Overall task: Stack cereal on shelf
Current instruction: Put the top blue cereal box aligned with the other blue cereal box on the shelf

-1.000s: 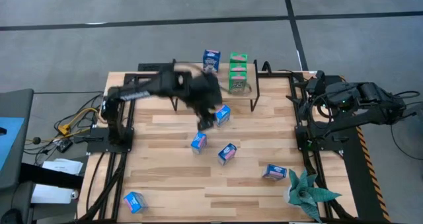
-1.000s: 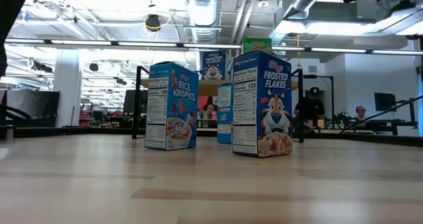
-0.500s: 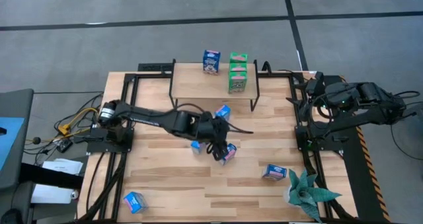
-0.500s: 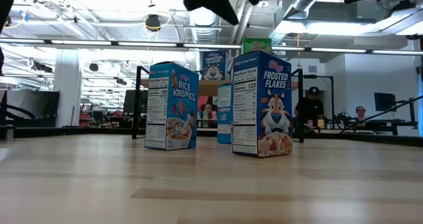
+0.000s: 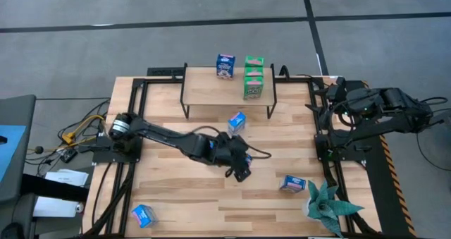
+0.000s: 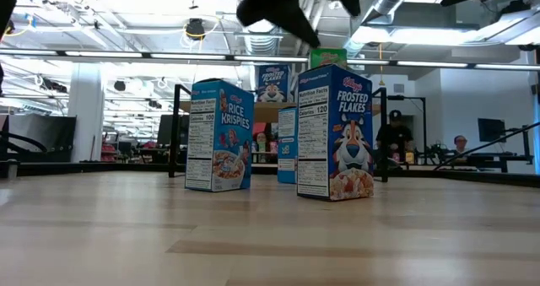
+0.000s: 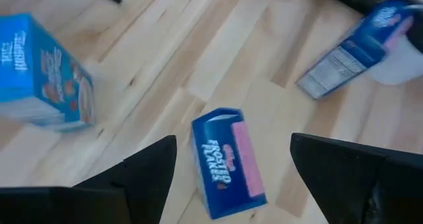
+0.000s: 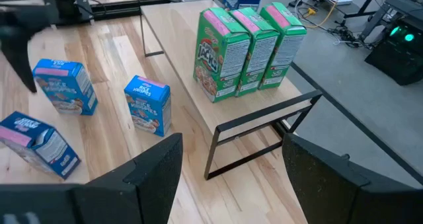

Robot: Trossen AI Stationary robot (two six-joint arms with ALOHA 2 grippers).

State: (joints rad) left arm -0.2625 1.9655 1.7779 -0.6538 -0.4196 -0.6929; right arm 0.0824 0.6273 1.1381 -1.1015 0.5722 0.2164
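My left gripper [image 7: 231,145] is open and hovers above an upright blue Frosted Flakes box [image 7: 228,161], one finger on each side, touching nothing. In the high view it sits at mid-table [image 5: 241,166]. In the low view it hangs over that box [image 6: 335,132], with a Rice Krispies box [image 6: 219,134] standing beside it. The shelf [image 5: 204,87] at the far edge carries three green boxes [image 5: 254,77] and one blue box [image 5: 225,65], all upright. My right gripper [image 8: 228,158] is open and waits at the table's right edge, facing the shelf.
More blue boxes are scattered about: one just in front of the shelf [image 5: 237,121], one standing toward the near right [image 5: 292,184], one at the near left corner [image 5: 143,214]. A teal spiky plant [image 5: 328,207] stands at the near right corner. People stand in the room behind.
My left arm has swung from in front of the shelf toward the near edge and come down, reaching out over the Frosted Flakes box at mid-table. In the low view its fingers have dropped into the top of the picture. No box has moved.
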